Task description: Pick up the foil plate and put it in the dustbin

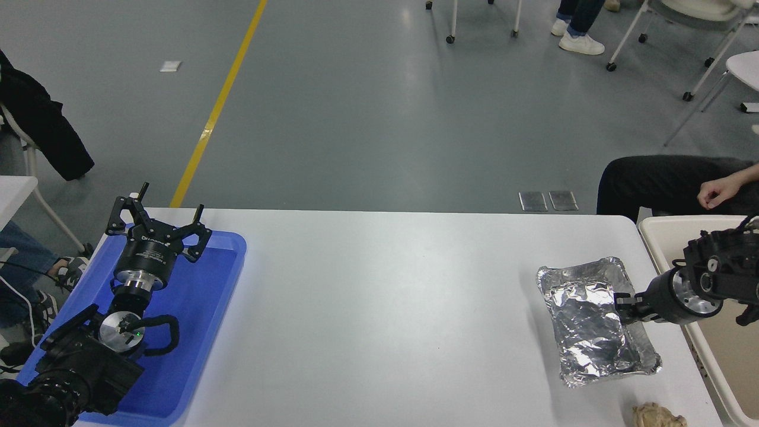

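The foil plate (pixel 593 323) is a crinkled silver tray at the table's right side, lifted a little and seen from above. My right gripper (pixel 624 306) is shut on the foil plate's right rim, its arm coming in from the right edge over the dustbin. The dustbin (pixel 658 228) is a beige bin at the table's right end, partly cut off by the picture's edge. My left gripper (pixel 155 218) is parked open over the blue tray at the lower left.
A blue tray (pixel 201 308) lies at the table's left under the left arm. A crumpled tan paper wad (pixel 658 415) sits at the front right edge. A seated person's hand (pixel 714 193) rests beyond the dustbin.
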You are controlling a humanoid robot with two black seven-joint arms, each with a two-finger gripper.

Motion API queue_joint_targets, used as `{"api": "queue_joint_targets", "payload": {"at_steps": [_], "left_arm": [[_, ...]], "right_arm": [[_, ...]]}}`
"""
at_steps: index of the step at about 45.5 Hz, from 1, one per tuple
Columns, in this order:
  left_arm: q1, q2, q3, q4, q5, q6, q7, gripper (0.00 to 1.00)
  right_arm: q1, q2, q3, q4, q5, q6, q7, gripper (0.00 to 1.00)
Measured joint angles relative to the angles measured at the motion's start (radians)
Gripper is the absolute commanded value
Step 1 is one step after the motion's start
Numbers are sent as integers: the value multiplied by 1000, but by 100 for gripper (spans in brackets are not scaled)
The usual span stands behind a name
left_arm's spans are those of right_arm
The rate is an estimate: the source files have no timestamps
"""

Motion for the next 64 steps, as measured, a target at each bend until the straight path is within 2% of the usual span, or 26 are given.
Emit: {"api": "queue_joint_targets", "payload": {"at_steps": [11,30,54,64], "left_arm": [[0,0,0,0,0,0,0,100],[0,0,0,0,0,0,0,100],[0,1,0,0,0,0,0,100],[0,2,0,0,0,0,0,100]], "right_arm": [[372,-16,-221,164,32,89,1,0],[797,10,-411,278,33,269,1,0],[933,20,-504,307,18,318,1,0],[880,-60,-531,204,-44,313,6,0]]}}
